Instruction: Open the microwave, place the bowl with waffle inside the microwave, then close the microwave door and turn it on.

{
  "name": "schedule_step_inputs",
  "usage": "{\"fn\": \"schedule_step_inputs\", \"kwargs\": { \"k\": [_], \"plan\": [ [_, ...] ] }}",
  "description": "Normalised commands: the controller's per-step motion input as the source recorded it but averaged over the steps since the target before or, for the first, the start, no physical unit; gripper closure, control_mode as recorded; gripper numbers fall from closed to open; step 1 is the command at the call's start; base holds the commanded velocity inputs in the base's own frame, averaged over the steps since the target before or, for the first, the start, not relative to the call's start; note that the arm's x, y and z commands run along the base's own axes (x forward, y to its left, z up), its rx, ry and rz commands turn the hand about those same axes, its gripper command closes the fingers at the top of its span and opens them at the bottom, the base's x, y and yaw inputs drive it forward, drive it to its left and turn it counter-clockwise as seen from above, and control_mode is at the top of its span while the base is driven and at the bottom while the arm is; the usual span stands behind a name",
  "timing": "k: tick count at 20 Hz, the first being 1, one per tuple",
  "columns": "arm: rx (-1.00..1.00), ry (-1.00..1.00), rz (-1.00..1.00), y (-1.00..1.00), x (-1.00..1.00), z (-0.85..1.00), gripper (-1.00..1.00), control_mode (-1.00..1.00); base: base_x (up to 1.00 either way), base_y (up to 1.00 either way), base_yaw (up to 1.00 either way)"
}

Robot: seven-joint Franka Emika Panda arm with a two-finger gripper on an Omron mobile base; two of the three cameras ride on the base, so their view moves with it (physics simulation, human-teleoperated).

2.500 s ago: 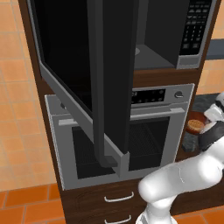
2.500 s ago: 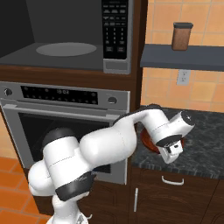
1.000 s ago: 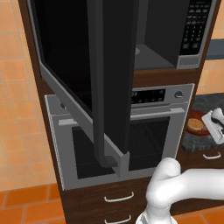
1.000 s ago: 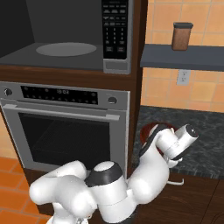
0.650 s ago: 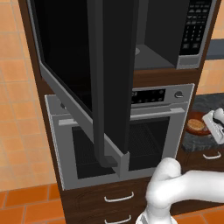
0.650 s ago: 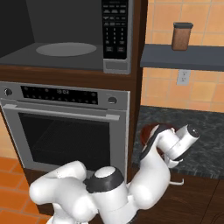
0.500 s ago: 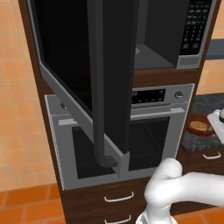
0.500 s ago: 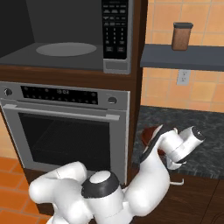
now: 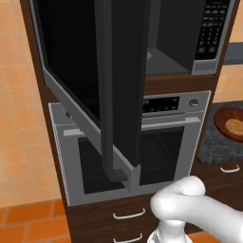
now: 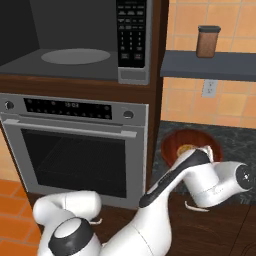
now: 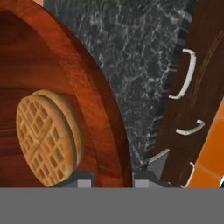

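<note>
The fingers (image 11: pixel 107 183) appeared clamped on the rim of the bowl (image 11: pixel 103 109); it was best lifted level off the counter (image 11: pixel 144 78), so the waffle (image 11: pixel 46 138) stayed put.

White arm bent low, reaching right; gripper (image 11: pixel 107 181) fingers straddle bowl (image 11: pixel 100 109) rim, closed on it.

Reddish-brown wood-grain bowl (image 11: pixel 103 118), golden-tan grid-patterned waffle (image 11: pixel 46 138). Black speckled counter (image 11: pixel 140 70). Black glass microwave door (image 9: pixel 90 71) with grey rim, orange tiled wall (image 9: pixel 19 118).
</note>
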Motion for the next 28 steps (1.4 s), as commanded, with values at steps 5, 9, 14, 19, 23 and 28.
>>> {"fn": "schedule_step_inputs", "kwargs": {
  "k": [5, 9, 14, 19, 23, 28],
  "plan": [
    [-0.11, -0.33, 0.00, 0.40, -1.00, 0.78, 1.00, -1.00, 0.00, 0.00, 0.00],
    [-0.13, -0.18, 0.08, 0.94, -1.00, 0.68, 1.00, -1.00, 0.00, 0.00, 0.00],
    [-0.13, -0.10, 0.19, 1.00, -0.92, 0.78, 1.00, -1.00, 0.00, 0.00, 0.00],
    [-0.12, 0.00, 0.27, 1.00, -0.26, 0.94, 1.00, -1.00, 0.00, 0.00, 0.00],
    [-0.07, 0.00, 0.32, 1.00, 0.00, 0.90, 1.00, -1.00, 0.00, 0.00, 0.00],
    [-0.03, -0.07, 0.25, 1.00, 0.06, 0.99, 1.00, -1.00, 0.00, 0.00, 0.00]
  ]
}}
